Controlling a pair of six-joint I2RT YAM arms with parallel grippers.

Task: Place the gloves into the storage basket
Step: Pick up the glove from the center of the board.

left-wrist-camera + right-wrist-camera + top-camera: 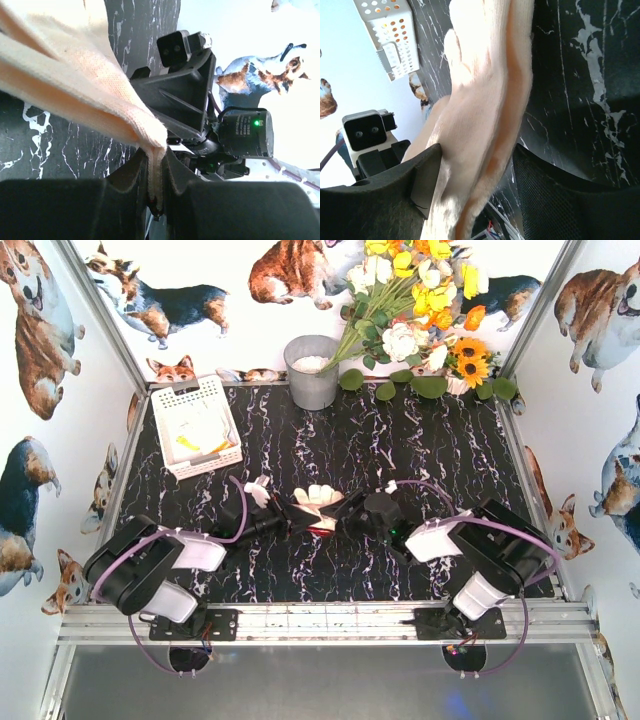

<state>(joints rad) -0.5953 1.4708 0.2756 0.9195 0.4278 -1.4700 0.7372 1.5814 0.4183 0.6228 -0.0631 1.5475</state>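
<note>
The left gripper (156, 170) is clamped on the edge of a white glove (318, 497) at the middle of the table (430, 450). The right gripper (476, 160) has its jaws apart around the glove; I cannot tell if they press it. The storage basket (186, 393) stands in the far left corner.

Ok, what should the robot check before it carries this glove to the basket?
1. Left gripper pinches the glove: ok.
2. Right gripper free of the glove: cannot tell; the glove sits between its fingers.
3. Basket in sight, far left: ok.
4. Room left in the basket: cannot tell.
5. Bucket away from the path: ok.
</note>
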